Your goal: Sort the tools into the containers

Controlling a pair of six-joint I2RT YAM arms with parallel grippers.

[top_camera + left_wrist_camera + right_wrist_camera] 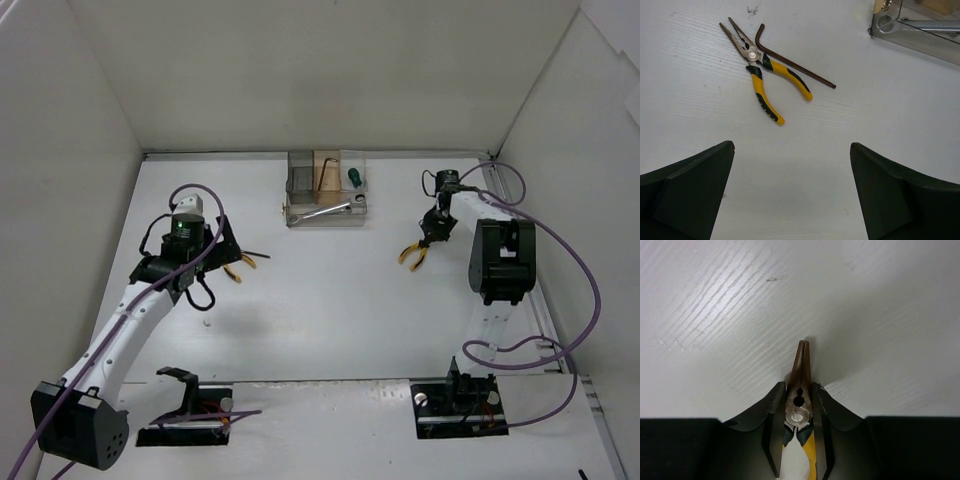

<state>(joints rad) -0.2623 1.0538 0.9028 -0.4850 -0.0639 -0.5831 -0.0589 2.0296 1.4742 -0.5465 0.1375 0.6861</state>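
Observation:
My right gripper [800,387] [428,238] is shut on the head of yellow-handled pliers [799,402] [412,257]; their rusty nose points at the white table, close to it. A second pair of yellow-handled pliers [765,75] [238,265] lies flat beside a dark L-shaped hex key [795,62]. My left gripper [791,146] [215,268] hangs open high above the table, holding nothing. The clear organizer box [300,185] [920,37] stands at the back centre. A silver wrench [325,211] lies in its front tray, and a green-handled screwdriver [353,178] stands in its right compartment.
White walls enclose the table on three sides. Purple cables [575,270] loop from both arms over the right and left sides. Two black stands [185,395] [460,400] sit at the near edge by the arm bases.

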